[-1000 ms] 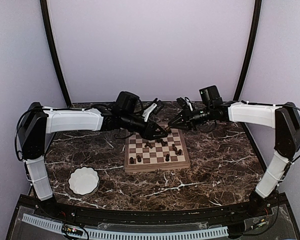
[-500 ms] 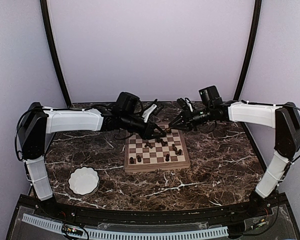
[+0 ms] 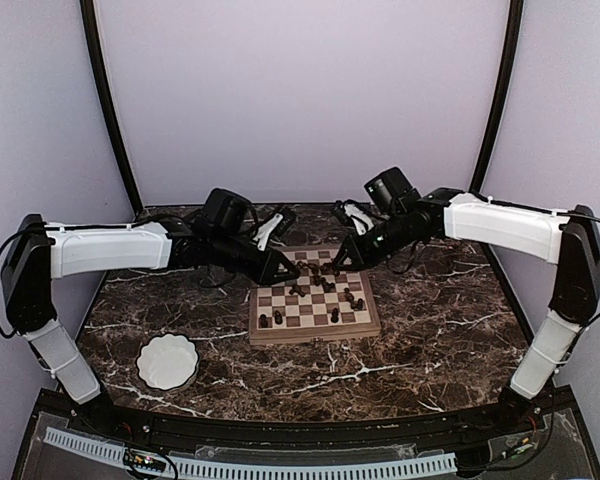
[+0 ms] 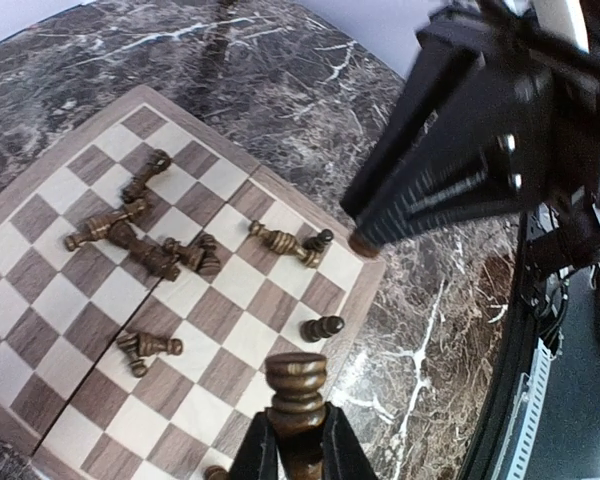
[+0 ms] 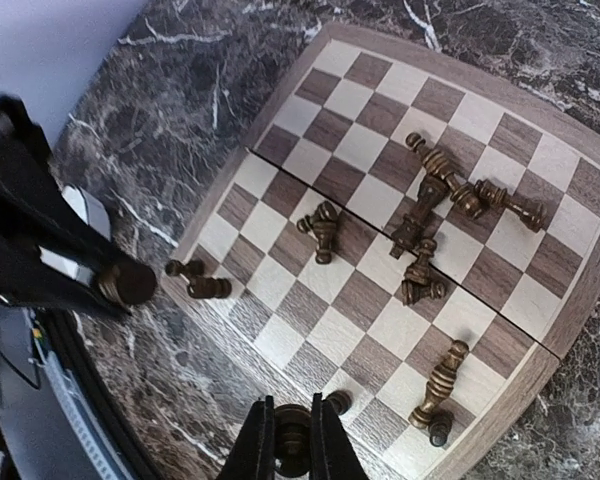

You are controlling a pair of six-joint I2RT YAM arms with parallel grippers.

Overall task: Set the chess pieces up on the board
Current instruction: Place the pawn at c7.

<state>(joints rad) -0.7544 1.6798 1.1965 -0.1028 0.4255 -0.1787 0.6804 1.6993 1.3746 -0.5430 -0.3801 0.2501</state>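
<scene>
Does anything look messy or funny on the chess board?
Yes. Most of the chess pieces lie tipped over on their sides, scattered across the middle of the board instead of standing in neat rows along its edges. That is why it looks messy.

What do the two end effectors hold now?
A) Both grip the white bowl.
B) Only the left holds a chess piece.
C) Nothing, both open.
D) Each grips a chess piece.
D: the left end effector pinches a chess piece, and the right end effector pinches another piece.
</scene>
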